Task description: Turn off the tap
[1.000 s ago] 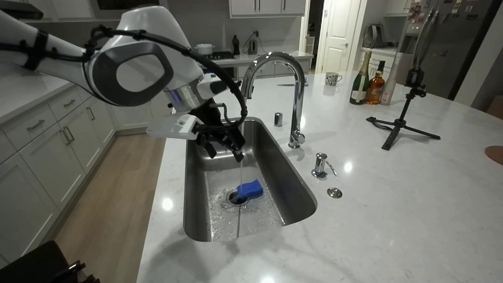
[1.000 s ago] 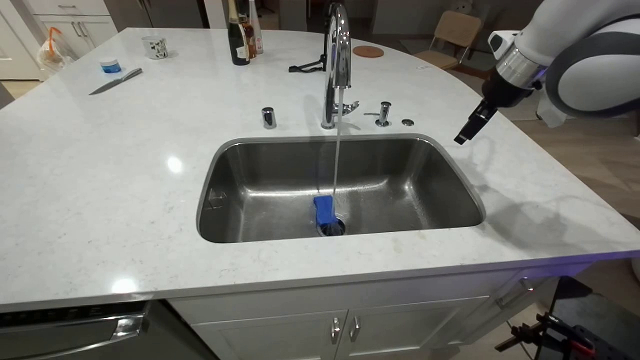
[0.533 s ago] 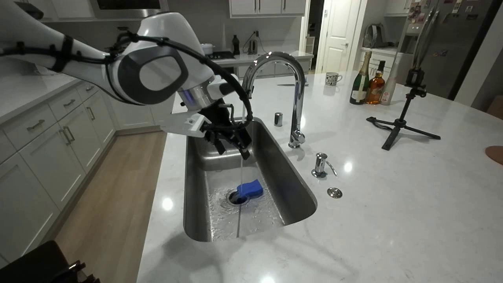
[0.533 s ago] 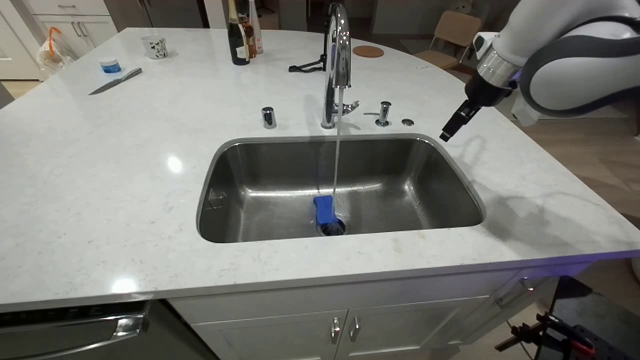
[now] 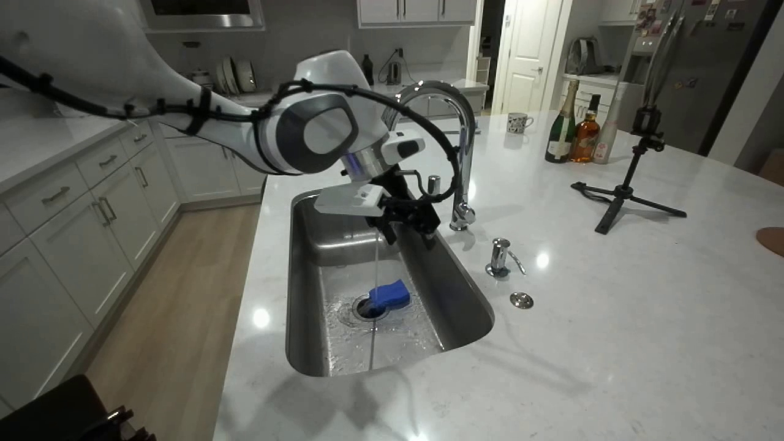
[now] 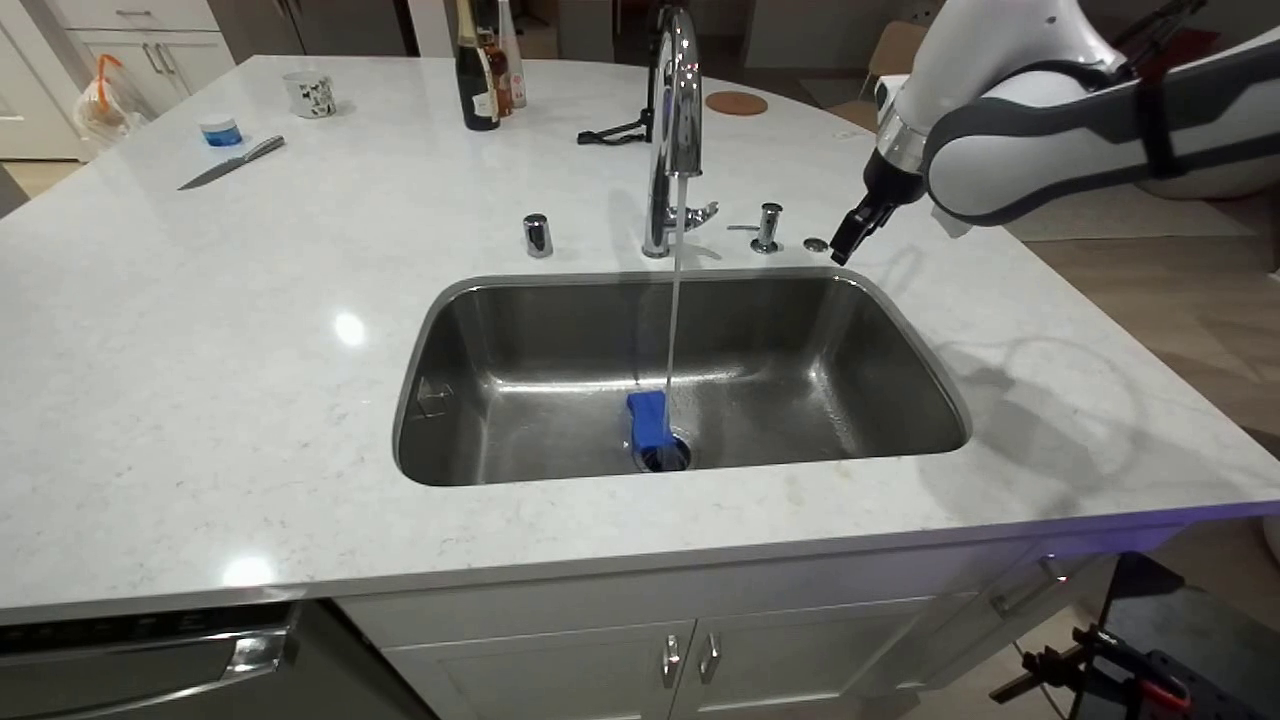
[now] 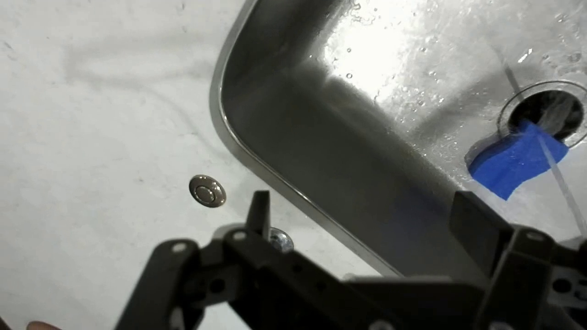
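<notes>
The tap [image 5: 463, 190] is a tall chrome gooseneck behind the sink, also seen in an exterior view [image 6: 658, 190]. A thin stream of water [image 6: 675, 300] runs from its spout into the sink [image 6: 560, 320]. Its small side lever [image 6: 702, 214] points toward the soap dispenser. My gripper [image 5: 409, 237] is open and empty, its fingers wide apart in the wrist view [image 7: 362, 206]. It hangs above the sink's rim at the dispenser end, apart from the tap, in an exterior view [image 6: 842, 250]. The arm hides part of the spout in an exterior view. The tap is out of the wrist view.
A chrome soap dispenser [image 6: 768, 228] and a round button [image 7: 207, 191] stand between gripper and tap side. A short chrome fitting [image 6: 537, 236] is beyond the tap. A blue sponge [image 7: 518, 158] lies by the drain. Bottles [image 5: 560, 131] and a black tripod [image 5: 621, 190] stand farther back.
My arm has moved toward the tap: the gripper shifts right in an exterior view, and left and slightly up in an exterior view, nearing the soap dispenser. The water keeps running.
</notes>
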Robot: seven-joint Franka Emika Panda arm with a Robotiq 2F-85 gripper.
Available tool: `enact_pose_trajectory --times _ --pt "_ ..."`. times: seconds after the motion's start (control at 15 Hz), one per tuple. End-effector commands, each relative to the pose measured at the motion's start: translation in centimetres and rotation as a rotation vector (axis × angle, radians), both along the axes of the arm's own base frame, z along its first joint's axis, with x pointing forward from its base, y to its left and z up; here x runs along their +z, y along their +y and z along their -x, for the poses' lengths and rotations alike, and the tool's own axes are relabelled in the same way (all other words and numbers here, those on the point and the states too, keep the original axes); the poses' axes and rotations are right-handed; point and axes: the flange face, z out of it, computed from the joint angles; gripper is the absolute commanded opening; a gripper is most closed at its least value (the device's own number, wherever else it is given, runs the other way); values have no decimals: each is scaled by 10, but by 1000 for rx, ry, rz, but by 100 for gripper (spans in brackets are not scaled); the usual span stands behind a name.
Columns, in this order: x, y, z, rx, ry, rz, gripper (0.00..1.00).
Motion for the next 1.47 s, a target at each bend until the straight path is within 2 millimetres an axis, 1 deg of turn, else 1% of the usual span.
enact_pose_trajectory --times 0.0,0.13,0.27,0.33,0.4,0.67,0.8,0.93,1.07,1.4 --pt "-8 -19 -32 63 -1 48 100" --pt "-17 -29 -44 121 -7 30 100" --pt "-23 -42 -53 174 -33 -1 100" --pt "-27 -52 -57 199 -46 -17 100" --pt "-28 -60 -60 221 -51 -31 100" --pt "-25 -104 -69 296 -108 -68 100" --pt "-25 -119 -75 331 -154 -105 100" --pt "-25 -123 -84 379 -189 -129 100" --pt "-24 -121 -94 432 -219 -153 100" --pt "-30 -97 -121 555 -216 -188 100"
